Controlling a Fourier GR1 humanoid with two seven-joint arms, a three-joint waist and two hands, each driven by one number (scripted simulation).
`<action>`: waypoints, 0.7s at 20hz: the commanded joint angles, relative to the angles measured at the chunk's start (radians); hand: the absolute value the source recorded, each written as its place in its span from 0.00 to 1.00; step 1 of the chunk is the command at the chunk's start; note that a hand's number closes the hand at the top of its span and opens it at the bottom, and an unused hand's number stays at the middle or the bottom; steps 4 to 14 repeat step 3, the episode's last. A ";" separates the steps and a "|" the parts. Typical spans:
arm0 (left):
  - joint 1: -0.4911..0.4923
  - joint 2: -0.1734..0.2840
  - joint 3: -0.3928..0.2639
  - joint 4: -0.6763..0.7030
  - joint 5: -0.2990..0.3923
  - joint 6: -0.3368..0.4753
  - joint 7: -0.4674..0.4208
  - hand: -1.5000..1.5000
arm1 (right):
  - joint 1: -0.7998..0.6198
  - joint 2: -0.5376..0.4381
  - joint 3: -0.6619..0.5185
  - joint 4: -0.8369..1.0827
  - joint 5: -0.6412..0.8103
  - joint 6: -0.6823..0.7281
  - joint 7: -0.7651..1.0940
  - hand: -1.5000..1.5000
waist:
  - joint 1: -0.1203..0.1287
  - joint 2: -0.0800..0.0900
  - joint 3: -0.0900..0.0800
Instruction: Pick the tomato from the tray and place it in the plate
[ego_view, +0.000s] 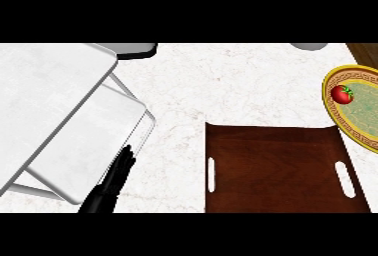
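A small red tomato (341, 94) with a green stem lies on the left part of the yellow-rimmed green plate (353, 131), which stands at the right edge of the view. The dark brown wooden tray (277, 170) with two white handle slots sits on the counter at lower centre-right, with nothing on it. My left hand (112, 182) rises from the lower edge at the left, fingers straight and pointing up, resting beside a white rack. My right hand does not show anywhere in the view.
A large white tilted board on a wire rack (66, 125) fills the left side. A grey object (136, 48) and a pale round object (308, 46) sit at the far edge. A brown wooden corner (365, 52) shows top right.
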 joint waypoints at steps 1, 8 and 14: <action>-0.084 0.083 0.205 0.097 0.025 0.024 0.031 0.50 | 0.025 -0.022 -0.005 0.053 0.014 0.036 -0.082 0.00 | 0.013 0.015 -0.005; -0.111 0.082 0.204 0.126 0.029 0.016 0.036 0.50 | 0.029 -0.017 -0.006 0.069 0.020 0.033 -0.111 0.00 | 0.006 0.017 -0.006; -0.111 0.082 0.204 0.126 0.029 0.016 0.036 0.50 | 0.029 -0.017 -0.006 0.069 0.020 0.033 -0.111 0.00 | 0.006 0.017 -0.006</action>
